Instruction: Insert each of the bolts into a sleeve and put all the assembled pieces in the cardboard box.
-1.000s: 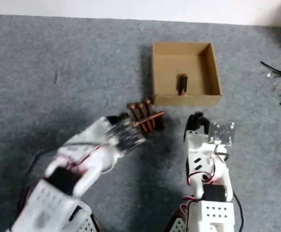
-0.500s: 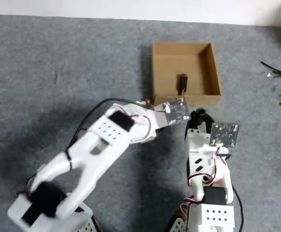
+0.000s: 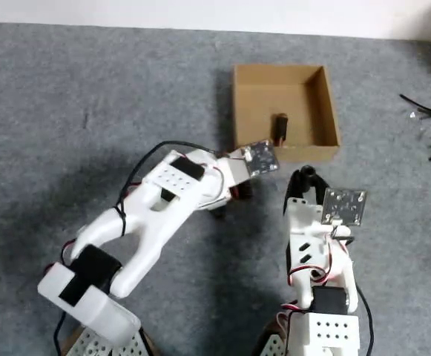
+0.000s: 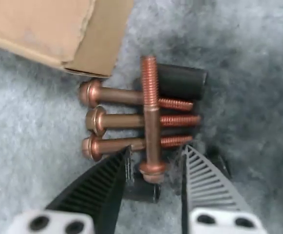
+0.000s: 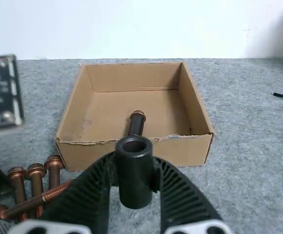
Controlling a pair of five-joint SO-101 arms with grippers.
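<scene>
Beside the cardboard box (image 4: 58, 29), the left pincer (image 4: 153, 157) stands apart around 1 crosswise copper bolt (image 4: 150, 112); the right pincer (image 5: 134, 181) clamps 1 black sleeve (image 5: 134, 148).

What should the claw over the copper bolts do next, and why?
Probably close the left gripper on the crosswise bolt. Its fingers stand open on either side of that bolt's head, and the bolt lies on top of three other bolts, so it looks free to lift. The right gripper holds a black sleeve, ready for it.
</scene>
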